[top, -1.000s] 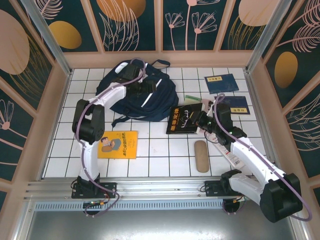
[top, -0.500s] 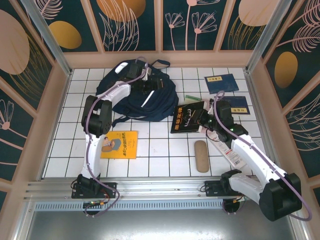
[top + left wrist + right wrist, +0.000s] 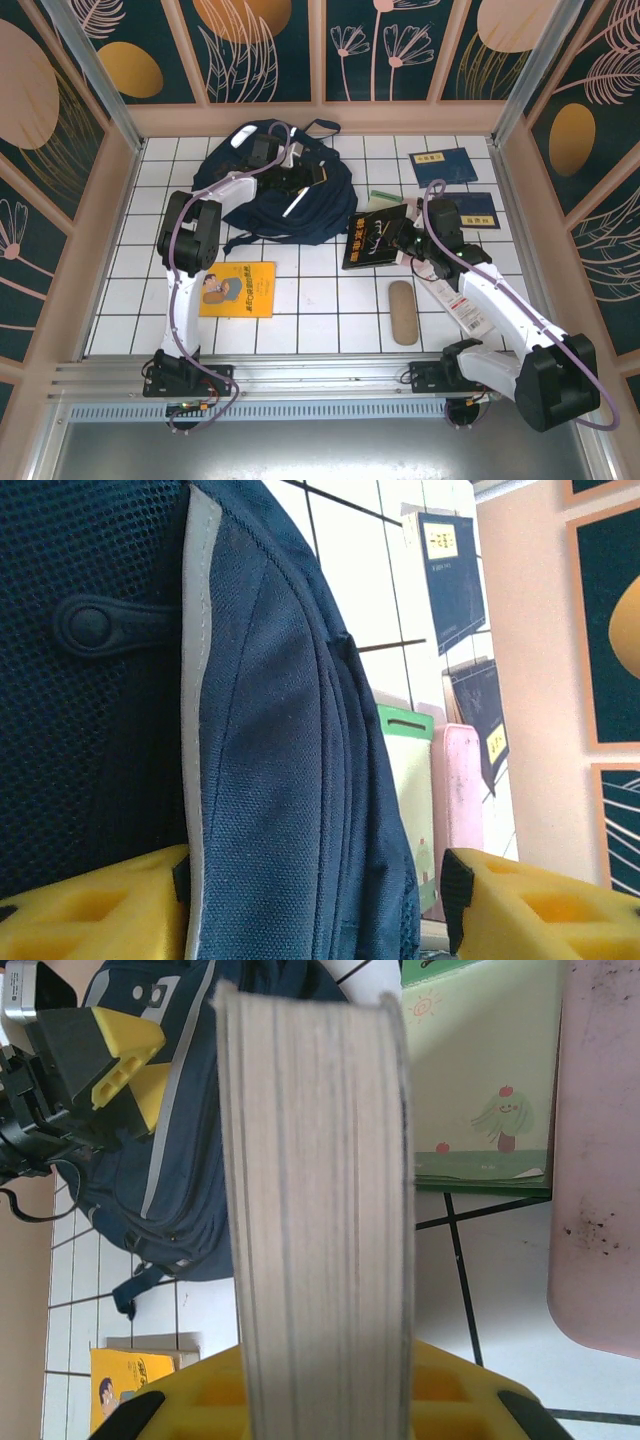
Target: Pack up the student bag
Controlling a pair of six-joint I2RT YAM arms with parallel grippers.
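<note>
The student bag (image 3: 262, 205), navy with white stripes, lies at the back left of the tiled table. My left gripper (image 3: 308, 176) sits over its right edge. In the left wrist view a fold of the bag (image 3: 280, 760) stands between the jaws of the left gripper (image 3: 315, 885). The left pad touches the white stripe, and the right pad is clear of the cloth, so the gripper is open. My right gripper (image 3: 403, 240) is shut on a thick black book (image 3: 374, 238), tilted beside the bag. The book's page edges (image 3: 315, 1210) face the right wrist camera, with the bag (image 3: 150, 1190) behind.
A yellow book (image 3: 236, 289) lies in front of the bag. A brown pencil case (image 3: 403, 311) lies near the right arm. Two blue booklets (image 3: 443, 166) (image 3: 475, 210) are at the back right. A green notebook (image 3: 480, 1080) and a pink case (image 3: 600, 1160) lie beside the black book.
My left gripper has moved right across the bag to its right edge and its jaws have narrowed round the cloth. The right arm has shifted the black book slightly.
</note>
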